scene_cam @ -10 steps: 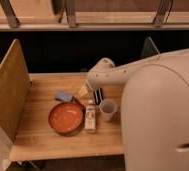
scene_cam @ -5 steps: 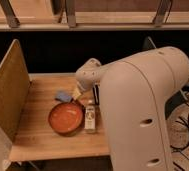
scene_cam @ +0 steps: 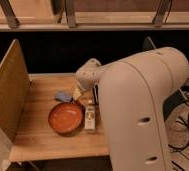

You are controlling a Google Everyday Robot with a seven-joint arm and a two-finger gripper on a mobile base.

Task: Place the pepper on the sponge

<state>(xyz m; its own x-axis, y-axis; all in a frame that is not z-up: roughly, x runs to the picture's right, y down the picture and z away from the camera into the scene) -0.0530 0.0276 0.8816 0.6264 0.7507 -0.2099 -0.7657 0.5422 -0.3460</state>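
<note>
End effector (scene_cam: 91, 93) near plate (scene_cam: 65, 118) (orange), grip state unreadable; sponge (scene_cam: 64, 96) seemingly touching plate rim.

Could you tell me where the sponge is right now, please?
The sponge lies left of centre on the table, just behind the orange plate, with the gripper immediately to its right.

A round orange plate (scene_cam: 65, 118) is set near the middle of the wooden tabletop (scene_cam: 38, 137), with a small white-labelled bottle just beside its right rim. A pale yellow piece (scene_cam: 77, 93) is seen just behind the plate, next to the gripper (scene_cam: 93, 95), which is held low over the tabletop. The left edge is closed by an upright wooden panel (scene_cam: 8, 95), and dark cables (scene_cam: 188, 125) are strewn on the floor at right.
</note>
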